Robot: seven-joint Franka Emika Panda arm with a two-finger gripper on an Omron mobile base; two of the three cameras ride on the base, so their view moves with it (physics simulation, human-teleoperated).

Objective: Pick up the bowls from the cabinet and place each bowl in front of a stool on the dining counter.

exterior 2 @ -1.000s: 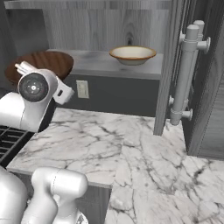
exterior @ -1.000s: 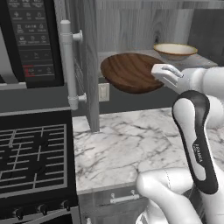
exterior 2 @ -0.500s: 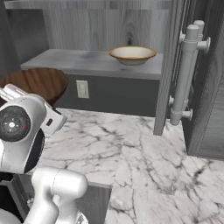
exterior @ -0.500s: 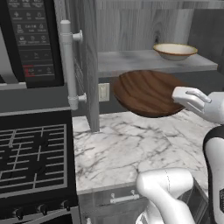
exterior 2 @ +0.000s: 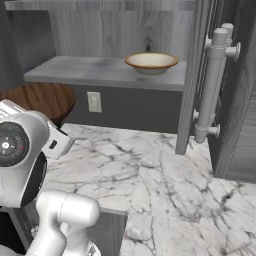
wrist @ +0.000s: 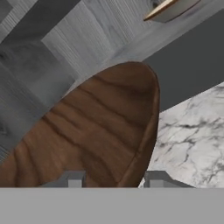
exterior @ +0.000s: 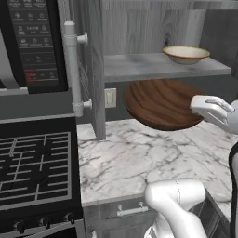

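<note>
My gripper is shut on the rim of the dark brown wooden bowl, which hangs tilted just below the cabinet shelf, above the marble worktop. In the hand view the wooden bowl rises edge-on between my fingertips, with the gripper clamped on its rim. From the right base view the wooden bowl shows behind my arm. The cream-tan bowl sits upright on the shelf of the open cabinet. The dining counter and stools are out of view.
The open cabinet doors with long bar handles stand on either side. A black microwave and stove lie to the left. The marble worktop spreads below the bowl.
The wooden bowl has come out of the cabinet in my gripper, moving down and to the right from shelf height to below the shelf. The cream bowl has stayed put.
</note>
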